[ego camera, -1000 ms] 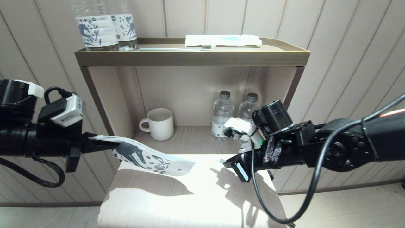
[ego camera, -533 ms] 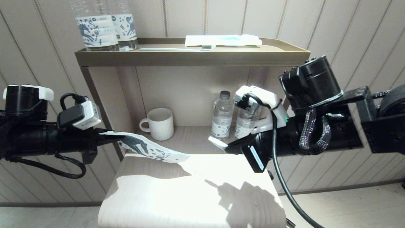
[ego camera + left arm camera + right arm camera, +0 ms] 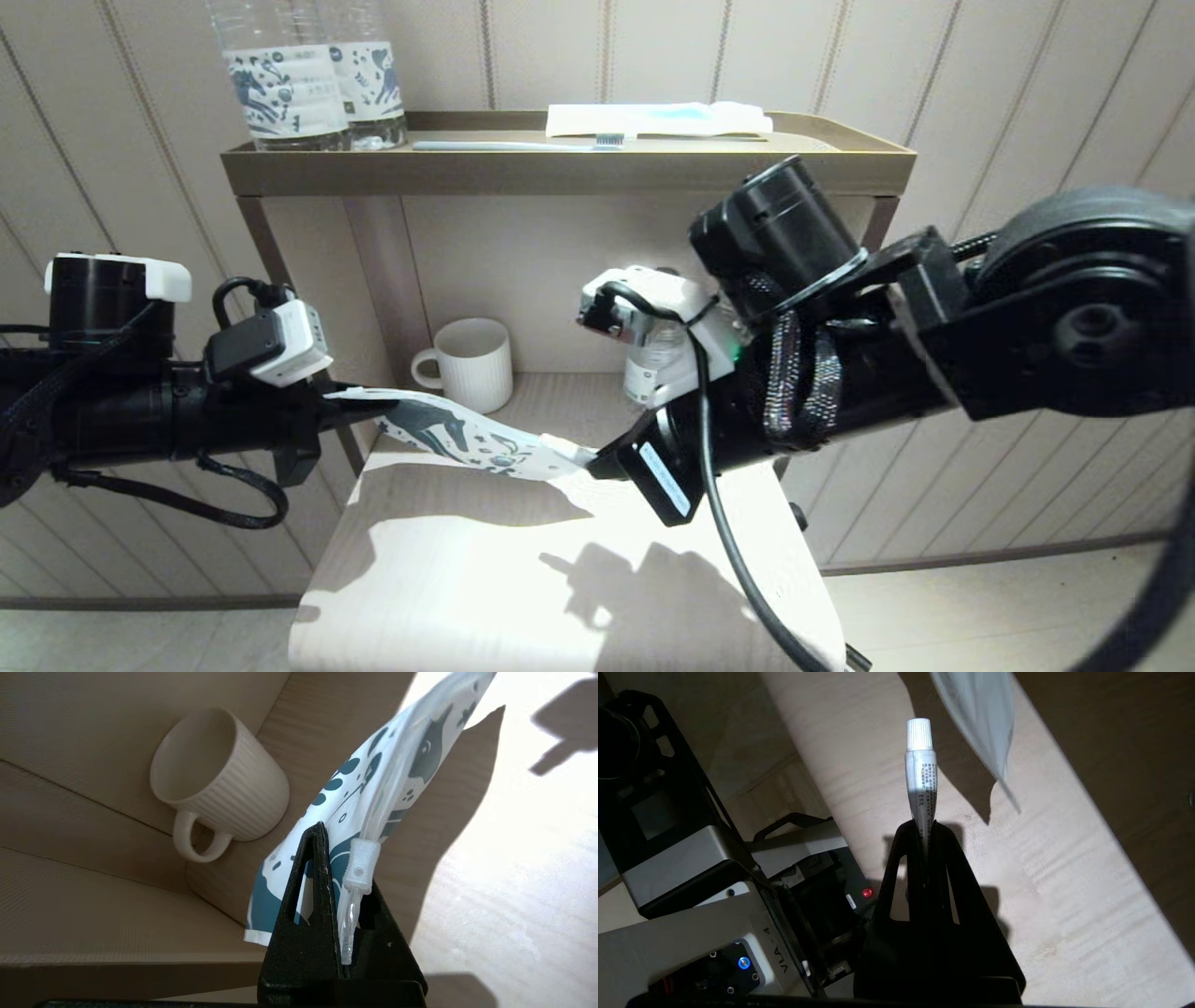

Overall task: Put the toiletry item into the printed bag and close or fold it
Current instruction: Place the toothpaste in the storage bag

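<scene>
Now right gripper (image 3: 924, 823) clamps small white tube (image 3: 920, 772) by tail, cap forward, aimed at free end of printed bag (image 3: 467, 441); left gripper (image 3: 343, 877) pinches bag's zip end, holding it raised over table (image 3: 448, 579) so the tube can enter

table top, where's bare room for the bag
The table top's front half is bare, nearer than the printed bag in the left gripper and the right gripper's tube. Free too: shelf floor between mug and small bottle. Crowded: top tray.
</scene>
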Controlling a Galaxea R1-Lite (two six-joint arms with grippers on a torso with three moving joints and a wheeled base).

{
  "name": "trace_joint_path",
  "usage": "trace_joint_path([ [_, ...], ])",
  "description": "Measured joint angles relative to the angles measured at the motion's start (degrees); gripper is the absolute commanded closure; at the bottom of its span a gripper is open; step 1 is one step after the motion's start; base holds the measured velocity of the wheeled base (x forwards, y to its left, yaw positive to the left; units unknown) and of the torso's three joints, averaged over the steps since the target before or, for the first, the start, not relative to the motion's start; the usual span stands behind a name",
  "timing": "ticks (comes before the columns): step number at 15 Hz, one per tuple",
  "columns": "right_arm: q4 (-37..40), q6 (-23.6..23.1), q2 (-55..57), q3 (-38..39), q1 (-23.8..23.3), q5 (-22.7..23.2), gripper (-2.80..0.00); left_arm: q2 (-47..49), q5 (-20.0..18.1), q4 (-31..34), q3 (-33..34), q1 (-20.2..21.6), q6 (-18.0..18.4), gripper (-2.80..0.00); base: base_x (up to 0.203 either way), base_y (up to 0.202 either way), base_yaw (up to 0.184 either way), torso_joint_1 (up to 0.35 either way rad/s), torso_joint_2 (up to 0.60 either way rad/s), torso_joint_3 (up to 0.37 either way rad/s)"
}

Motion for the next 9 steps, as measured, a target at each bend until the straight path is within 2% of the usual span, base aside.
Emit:
trace_joint_path([
  [5, 0.43, 0.07, 5.73, -2.73, -0.17, 0.04, 0.00, -0.43, 0.15, -4.26, 3.24, -2.34, 0.46, 0.00, 0.000, 0.000, 0.000, 0.000, 0.00, 0.000],
  [9, 0.35, -0.04, 7.38, -3.15, -0.33, 0.09, 0.00, -0.49, 0.15, -4.59, 4.25, -3.28, 0.54, 0.00, 0.000, 0.000, 0.000, 0.000, 0.00, 0.000],
])
